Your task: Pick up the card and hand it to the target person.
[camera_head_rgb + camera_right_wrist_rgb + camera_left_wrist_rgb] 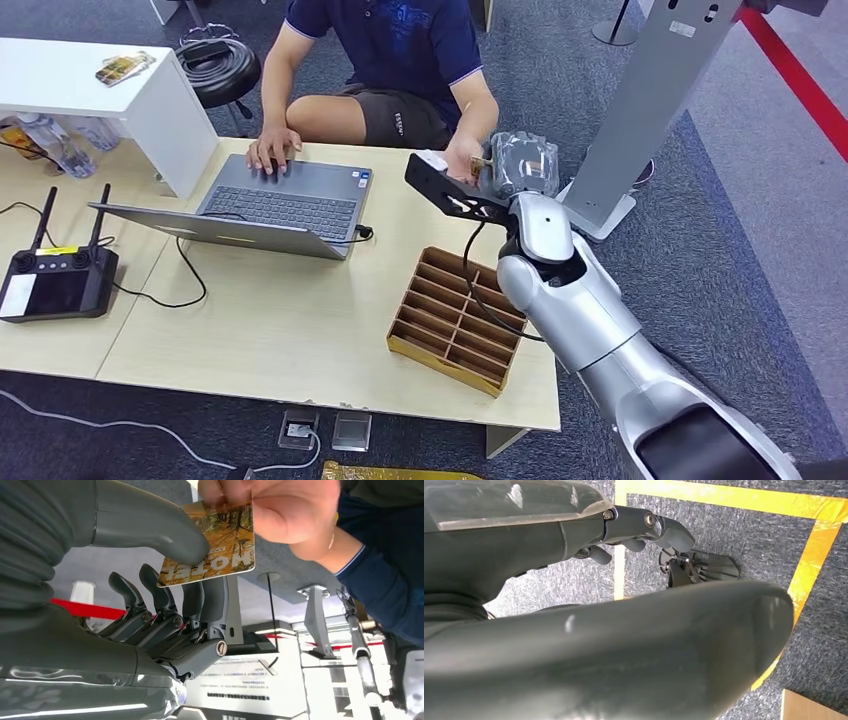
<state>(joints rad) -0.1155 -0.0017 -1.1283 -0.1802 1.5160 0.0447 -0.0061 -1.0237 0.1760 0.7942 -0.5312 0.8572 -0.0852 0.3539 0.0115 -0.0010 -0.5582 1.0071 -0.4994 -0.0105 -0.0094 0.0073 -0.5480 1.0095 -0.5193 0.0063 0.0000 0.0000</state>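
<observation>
The card (212, 542) reads "HOTEL", seen upside down.

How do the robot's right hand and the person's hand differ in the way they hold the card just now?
The right hand pinches the card between its thick grey thumb and dark fingers at the printed end; the person's hand grips the opposite end. The right hand is grey and mechanical; the person's hand is bare, from a dark blue sleeve. Both hold the card at once.

The card (212, 542), orange-brown with a forest print and the word HOTEL, is pinched by the right hand (165, 580) while the person's hand (280, 510) grips its far edge.
</observation>
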